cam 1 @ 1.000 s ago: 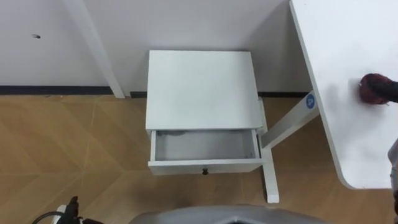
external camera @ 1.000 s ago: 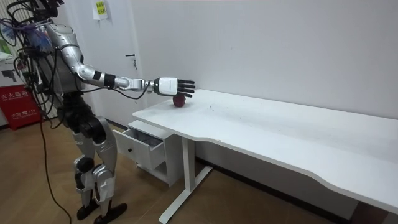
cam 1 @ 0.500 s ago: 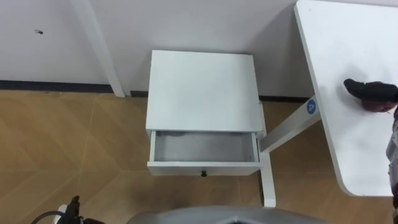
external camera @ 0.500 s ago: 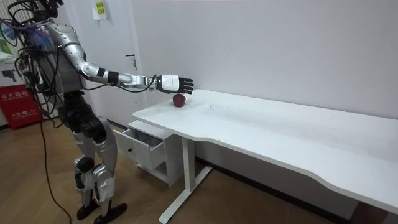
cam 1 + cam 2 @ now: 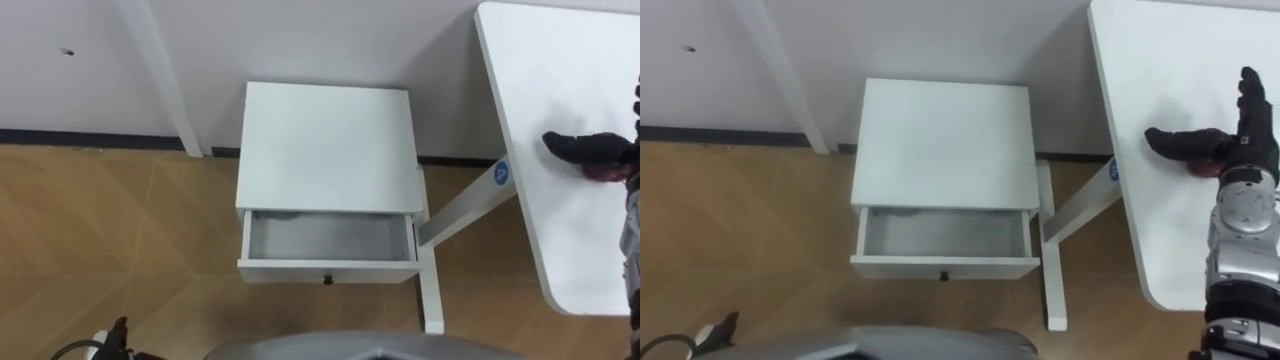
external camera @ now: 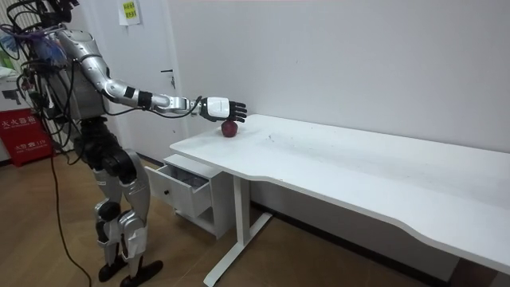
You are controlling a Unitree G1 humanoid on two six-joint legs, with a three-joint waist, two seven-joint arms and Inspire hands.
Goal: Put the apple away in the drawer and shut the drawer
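Apple on table, right of drawer

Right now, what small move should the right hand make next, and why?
Probably lower the right hand and curl its fingers round the small dark-red apple: the hand hovers open over it on the white table, and the white drawer already stands open.

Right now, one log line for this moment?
right hand: open, over apple | apple: on table | drawer: open, empty
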